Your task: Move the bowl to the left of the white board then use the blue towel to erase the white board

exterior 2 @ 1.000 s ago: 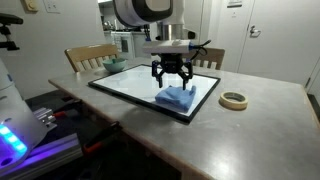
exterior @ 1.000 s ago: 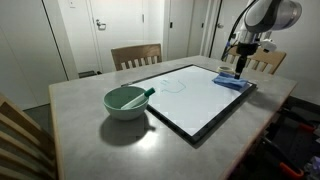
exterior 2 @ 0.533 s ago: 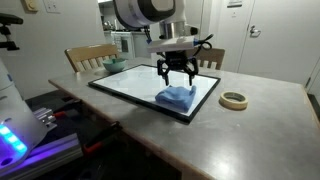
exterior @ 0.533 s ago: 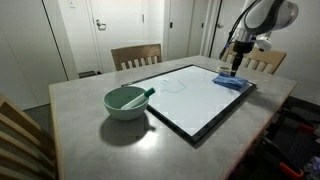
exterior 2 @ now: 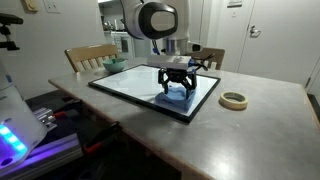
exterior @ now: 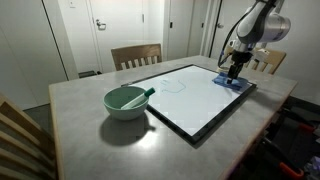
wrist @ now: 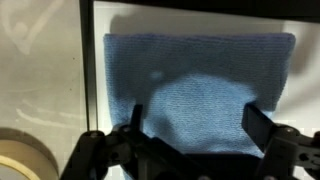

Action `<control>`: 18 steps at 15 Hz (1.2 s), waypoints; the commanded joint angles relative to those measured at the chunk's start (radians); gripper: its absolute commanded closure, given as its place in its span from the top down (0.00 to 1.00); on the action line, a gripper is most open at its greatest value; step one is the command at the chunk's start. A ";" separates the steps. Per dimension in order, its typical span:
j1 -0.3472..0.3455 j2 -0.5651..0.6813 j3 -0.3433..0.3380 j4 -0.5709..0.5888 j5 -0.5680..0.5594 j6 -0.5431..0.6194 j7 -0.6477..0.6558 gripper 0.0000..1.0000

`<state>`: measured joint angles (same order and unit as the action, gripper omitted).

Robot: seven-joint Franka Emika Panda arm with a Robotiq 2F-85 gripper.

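One gripper (wrist: 196,118) (spread) over blue towel (wrist: 200,65)

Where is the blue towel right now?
In an exterior view, the blue towel lies at the white board corner beside the tape roll, under the gripper.

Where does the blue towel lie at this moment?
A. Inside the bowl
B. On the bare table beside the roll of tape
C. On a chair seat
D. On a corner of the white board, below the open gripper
D: the blue towel lies on a corner of the white board, with the gripper open right above it, far from the bowl.
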<state>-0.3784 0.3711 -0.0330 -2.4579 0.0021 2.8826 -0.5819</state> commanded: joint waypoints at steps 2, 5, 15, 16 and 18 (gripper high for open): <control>-0.076 0.042 0.051 0.023 0.028 0.032 -0.028 1.00; -0.097 0.046 0.064 0.021 0.025 0.039 -0.028 0.74; -0.090 0.048 0.089 0.040 0.021 0.032 -0.015 0.02; -0.080 0.052 0.086 0.044 0.017 0.029 -0.005 0.01; -0.043 0.057 0.064 0.050 -0.008 0.030 0.023 0.00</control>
<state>-0.4575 0.3817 0.0439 -2.4330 0.0081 2.9042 -0.5806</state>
